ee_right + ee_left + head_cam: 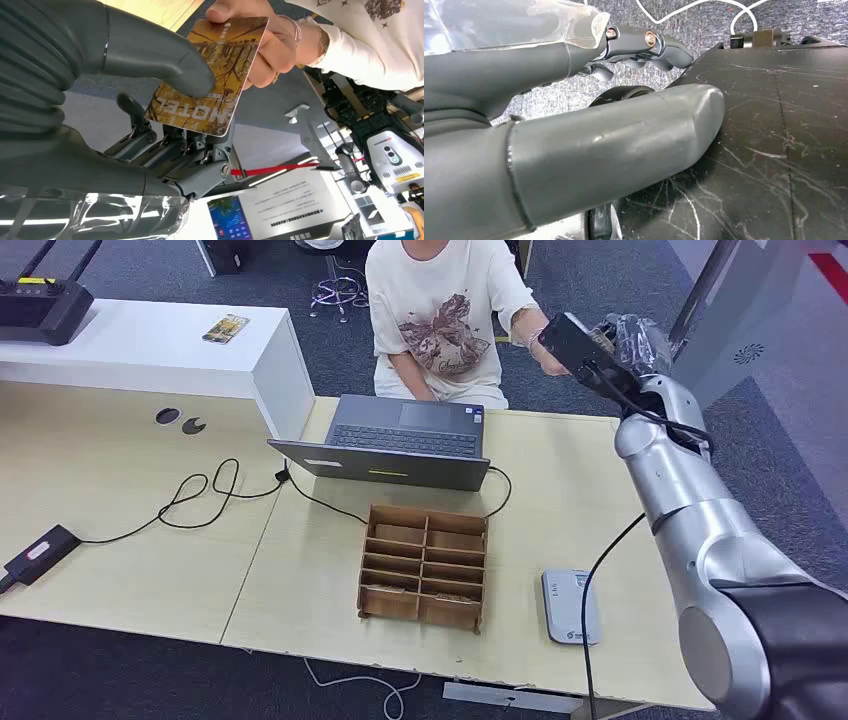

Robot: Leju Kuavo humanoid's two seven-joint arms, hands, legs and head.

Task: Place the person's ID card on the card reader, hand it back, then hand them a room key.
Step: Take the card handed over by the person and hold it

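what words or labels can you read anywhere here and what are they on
"MOTEL": on the golden-brown tree-print plastic card, pinched by the right robot hand and a person's hand.
Grey flat card reader: marking too small to read.
White wall poster: lines blurred, unreadable.

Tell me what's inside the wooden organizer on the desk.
The wooden organizer has two columns of slots. From the head view they look mostly empty, with flat pale pieces, perhaps cards, in the nearest slots. The dividers hide the depths of the slots, so I cannot confirm.
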